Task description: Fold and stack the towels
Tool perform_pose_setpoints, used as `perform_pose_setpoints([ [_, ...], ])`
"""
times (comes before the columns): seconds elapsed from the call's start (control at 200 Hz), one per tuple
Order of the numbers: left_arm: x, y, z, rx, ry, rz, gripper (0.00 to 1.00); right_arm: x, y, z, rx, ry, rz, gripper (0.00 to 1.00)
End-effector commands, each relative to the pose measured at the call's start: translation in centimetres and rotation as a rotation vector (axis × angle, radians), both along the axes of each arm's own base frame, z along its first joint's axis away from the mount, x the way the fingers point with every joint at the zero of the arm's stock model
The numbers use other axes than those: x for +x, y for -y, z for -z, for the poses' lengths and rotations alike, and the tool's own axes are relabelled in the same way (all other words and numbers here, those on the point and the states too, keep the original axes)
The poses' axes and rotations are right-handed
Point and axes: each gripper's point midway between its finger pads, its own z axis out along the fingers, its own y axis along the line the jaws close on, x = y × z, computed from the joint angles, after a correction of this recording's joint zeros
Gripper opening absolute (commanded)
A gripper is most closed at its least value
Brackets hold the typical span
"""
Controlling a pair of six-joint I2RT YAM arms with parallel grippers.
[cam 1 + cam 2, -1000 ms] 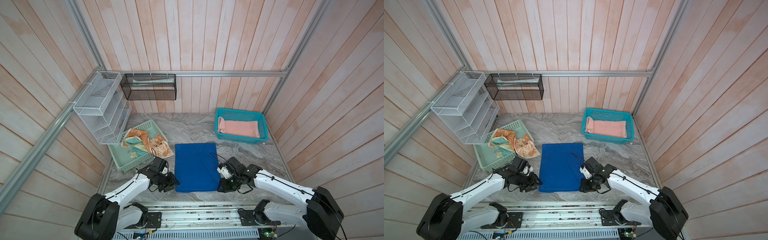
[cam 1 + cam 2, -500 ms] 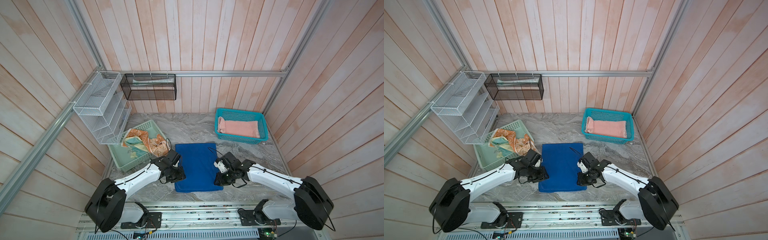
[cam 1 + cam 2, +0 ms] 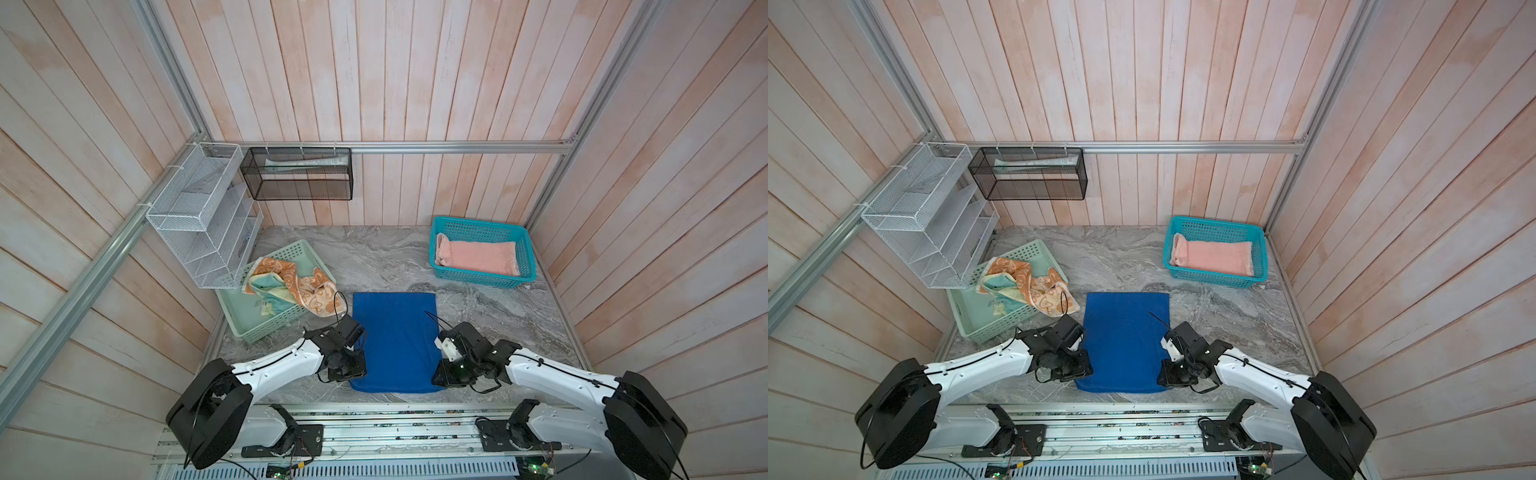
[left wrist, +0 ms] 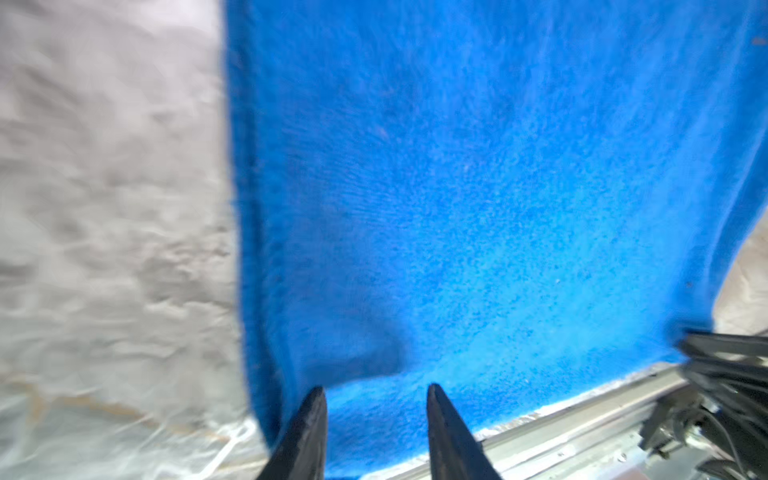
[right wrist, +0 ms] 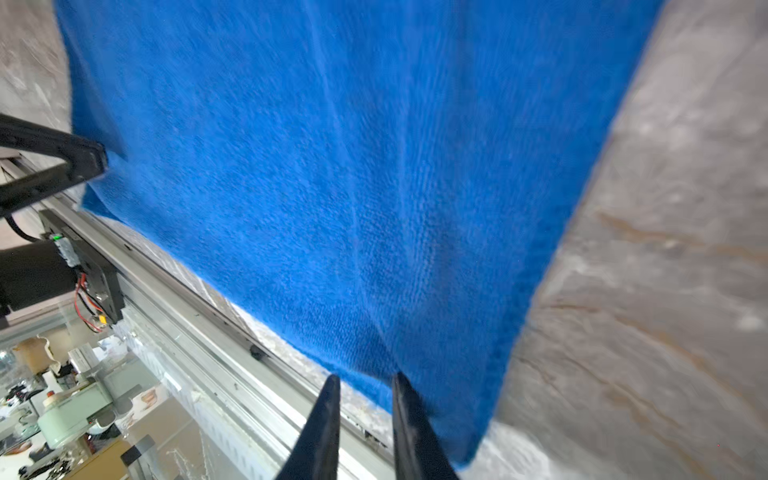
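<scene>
Your two arms have come back to the near corners of the plain royal-blue terry towel (image 3: 395, 340). Half a second ago they had slid further up its long sides, toward the middle. The cloth has kept its outline. It lies flat on the grey marbled counter (image 3: 498, 316) between the arms, its near hem just beside the aluminium front rail (image 4: 582, 399). As far as you can judge, that excursion produced no fold.

Your left end effector (image 4: 376, 399) stands moderately wide over the near left corner, with blue pile showing in the gap and nothing pinched. Your right end effector (image 5: 365, 382) is narrower, its tips at the hem, and blur hides whether they have cloth.

The folded salmon-pink towel (image 3: 478, 257) sits alone in the teal plastic basket (image 3: 478, 226). The orange-and-cream cartoon towel (image 3: 307, 286) and the pale yellow-and-teal towel (image 3: 270, 293) lie crumpled in the mint-green plastic basket (image 3: 266, 332). You probably need a firm bite on both corners before carrying the hem away from you.
</scene>
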Motion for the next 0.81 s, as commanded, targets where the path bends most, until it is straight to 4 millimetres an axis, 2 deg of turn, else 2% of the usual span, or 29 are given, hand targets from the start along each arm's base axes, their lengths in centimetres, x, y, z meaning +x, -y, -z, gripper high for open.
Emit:
perform_pose_setpoints([
  [0.0,4.4,0.3,-3.6,0.015,0.144,0.006,0.45,5.4,0.8,-4.0,-0.061,0.211,0.044,0.33],
  [0.1,9.5,0.9,-5.8,-0.014,0.254,-0.017,0.47,11.0,2.6,-5.4,-0.077,0.354,0.141,0.35],
  [0.19,14.2,0.8,-6.7,0.001,0.341,-0.060,0.49,15.6,4.3,-5.7,-0.068,0.438,0.265,0.36],
  [0.26,17.4,0.9,-6.9,-0.004,0.391,-0.074,0.49,17.9,4.0,-6.2,-0.008,0.452,0.283,0.36],
  [0.34,20.3,0.4,-6.2,-0.008,0.396,-0.088,0.50,19.5,3.2,-6.3,0.002,0.456,0.238,0.38],
  [0.445,22.7,0.0,-4.0,-0.024,0.363,-0.087,0.51,21.3,2.6,-4.3,-0.039,0.433,0.201,0.39],
  [0.585,25.0,-0.5,-2.5,-0.031,0.355,-0.091,0.52,23.4,2.2,-1.9,-0.068,0.402,0.194,0.40],
  [0.8,26.7,-0.4,-1.2,-0.063,0.343,-0.083,0.53,25.3,2.0,0.6,-0.109,0.375,0.196,0.41],
])
